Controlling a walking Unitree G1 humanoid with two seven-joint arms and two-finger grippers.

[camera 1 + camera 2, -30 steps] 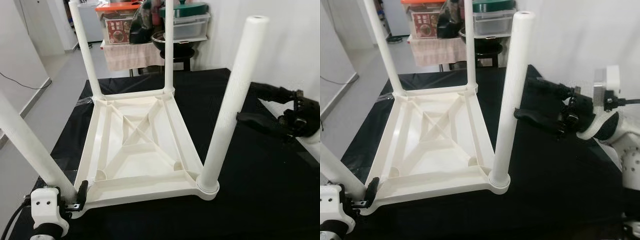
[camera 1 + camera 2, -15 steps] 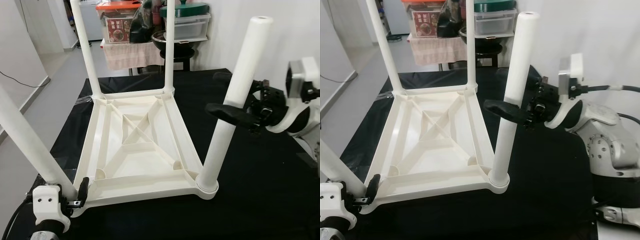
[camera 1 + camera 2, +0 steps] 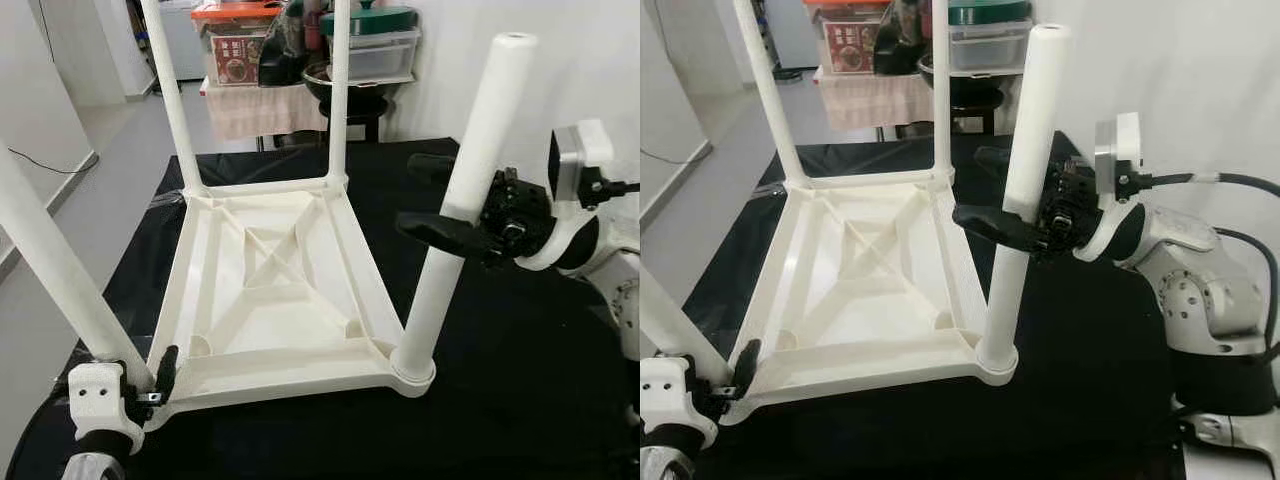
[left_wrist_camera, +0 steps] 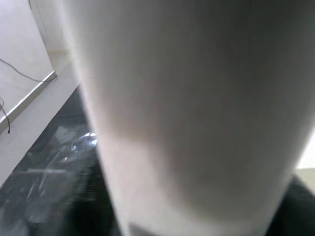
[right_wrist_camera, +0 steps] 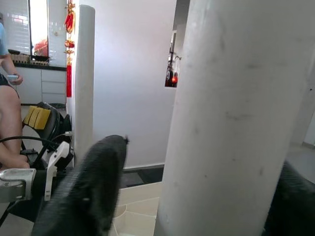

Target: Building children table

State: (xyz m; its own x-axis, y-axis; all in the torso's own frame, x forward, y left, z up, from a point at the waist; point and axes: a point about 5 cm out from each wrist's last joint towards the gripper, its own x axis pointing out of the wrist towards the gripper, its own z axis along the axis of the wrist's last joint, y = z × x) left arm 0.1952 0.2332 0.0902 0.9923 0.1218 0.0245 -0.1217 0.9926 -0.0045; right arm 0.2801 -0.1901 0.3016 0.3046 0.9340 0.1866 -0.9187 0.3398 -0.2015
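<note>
A: From our left eye we see the white plastic table (image 3: 280, 290) lying upside down on a black cloth (image 3: 520, 400), its ribbed underside up and its round smooth legs pointing upward. Beyond the table's far edge stand stacked storage boxes (image 3: 380, 45) and a dark pan on a stool.

B: Our right gripper (image 3: 440, 200) sits at the table's near right leg (image 3: 465, 205), one long black finger in front of the tube and one behind, spread apart with the leg between them. We cannot tell whether they press on it.

A: From our right eye, the cloth right of that leg lies bare, and the right arm (image 3: 1180, 260) fills the space further right of the table. Our left gripper (image 3: 725, 385) is at the table's near left corner, at the foot of the near left leg (image 3: 665, 320). Whether it clamps there, we cannot tell.

B: In the left wrist view a pale matte tube (image 4: 197, 113) is blurred, very close to the lens, with shiny black cloth beside it.

A: In the right wrist view the leg stands between our two dark, rough-textured fingers (image 5: 88, 191). Beyond it rises another leg, and a person's arm shows at the edge.
</note>
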